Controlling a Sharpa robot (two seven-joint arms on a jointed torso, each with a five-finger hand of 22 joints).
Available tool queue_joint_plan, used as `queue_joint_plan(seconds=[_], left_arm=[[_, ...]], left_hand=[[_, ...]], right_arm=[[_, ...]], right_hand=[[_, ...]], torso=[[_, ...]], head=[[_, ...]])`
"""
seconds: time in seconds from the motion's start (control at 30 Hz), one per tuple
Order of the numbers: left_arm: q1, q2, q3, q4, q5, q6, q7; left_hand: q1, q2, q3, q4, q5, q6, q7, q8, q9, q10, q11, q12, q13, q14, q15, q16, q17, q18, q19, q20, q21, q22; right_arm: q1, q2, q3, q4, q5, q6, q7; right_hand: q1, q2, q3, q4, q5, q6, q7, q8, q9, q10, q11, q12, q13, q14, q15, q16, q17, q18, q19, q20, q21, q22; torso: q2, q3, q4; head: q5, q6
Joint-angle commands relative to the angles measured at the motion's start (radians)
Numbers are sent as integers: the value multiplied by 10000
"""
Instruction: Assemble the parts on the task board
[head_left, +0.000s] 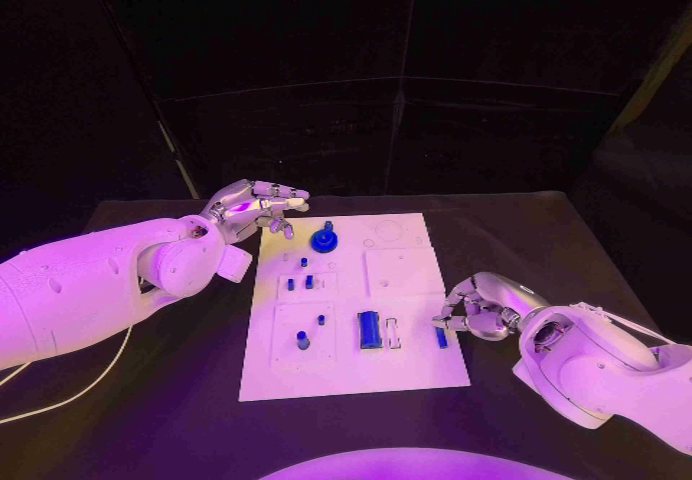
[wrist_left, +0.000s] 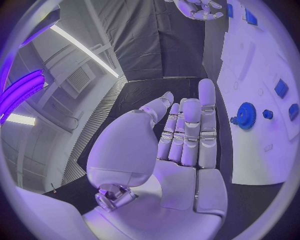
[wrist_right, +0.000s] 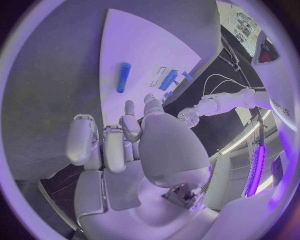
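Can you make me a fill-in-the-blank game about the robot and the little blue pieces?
1. The blue gear stands on the white task board closest to the robot's ____ hand.
2. The left hand holds ____.
3. The table under the board is ____ in colour.
4. The right hand sits at the board's edge nearest the small blue ____.

Missing words: left; nothing; black; bar
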Motion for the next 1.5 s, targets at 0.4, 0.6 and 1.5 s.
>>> queue_joint_plan(seconds=[0.4, 0.6, 1.5], left_arm=[[-2, 3, -21, 56, 40, 75, 197], [-7, 10, -27, 37, 40, 79, 192], [-15, 19, -123, -4, 40, 185, 125]], left_hand=[[-41, 60, -41, -30, -38, -21, 21, 52, -7, -66, 7, 50, -2, -84, -14, -37, -2, 133, -68, -23, -57, -10], [-41, 60, -41, -30, -38, -21, 21, 52, -7, -66, 7, 50, -2, -84, -14, -37, -2, 133, -68, -23, -57, -10], [-42, 62, -45, -29, -39, -11, 18, 63, -5, -59, 5, 64, 0, -93, -15, -38, -21, 134, -69, -23, -60, -12]], right_arm=[[0, -166, -9, -296, -489, 803, -377], [-7, 137, -13, -462, -396, 1064, -448], [-14, 797, -18, -825, -1203, 2436, -598]], right_hand=[[-264, -35, -291, 259, -347, 116, -7, -121, -60, 4, 71, -65, -13, 560, 99, -97, 143, 28, -75, 71, -104, -42], [-257, -37, -313, 281, -383, 153, -15, -120, -61, 7, 65, -63, -8, 560, 97, -100, 140, 28, -77, 71, -107, -45], [332, -126, -393, 33, -398, 282, -26, -236, -110, -23, 50, -99, 3, 550, 81, -153, 85, 38, -110, 58, -159, -98]], torso=[[-34, 12, -43], [-24, 13, -46], [-21, -4, -56]], head=[[-158, -1], [-137, -6], [-134, 6]])
